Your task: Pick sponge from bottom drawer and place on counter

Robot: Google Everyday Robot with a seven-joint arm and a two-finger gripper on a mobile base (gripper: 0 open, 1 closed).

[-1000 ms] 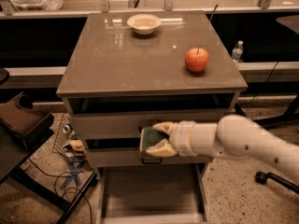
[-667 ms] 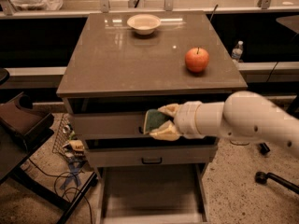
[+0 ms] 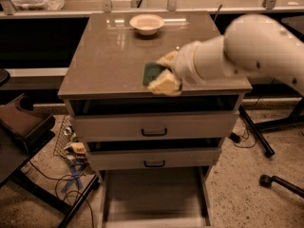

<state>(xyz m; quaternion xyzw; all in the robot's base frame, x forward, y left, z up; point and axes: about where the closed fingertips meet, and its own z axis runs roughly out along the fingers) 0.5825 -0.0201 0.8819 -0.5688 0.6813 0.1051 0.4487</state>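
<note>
Raised from drawer-front height, the gripper [image 3: 160,74] held the sponge [image 3: 151,73] clamped over the counter [image 3: 109,56] — placing step — next move probably: lower, then release.

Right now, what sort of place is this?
Probably a robot test lab, not a kitchen: a grey drawer cabinet with a glossy grey-brown counter, loose cables on the speckled floor, wheeled chair legs alongside. The gripper holds a dark green sponge over the counter's front.

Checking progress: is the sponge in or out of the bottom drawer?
Out. The end effector holds the sponge over the counter; the bottom drawer stands open below.
</note>
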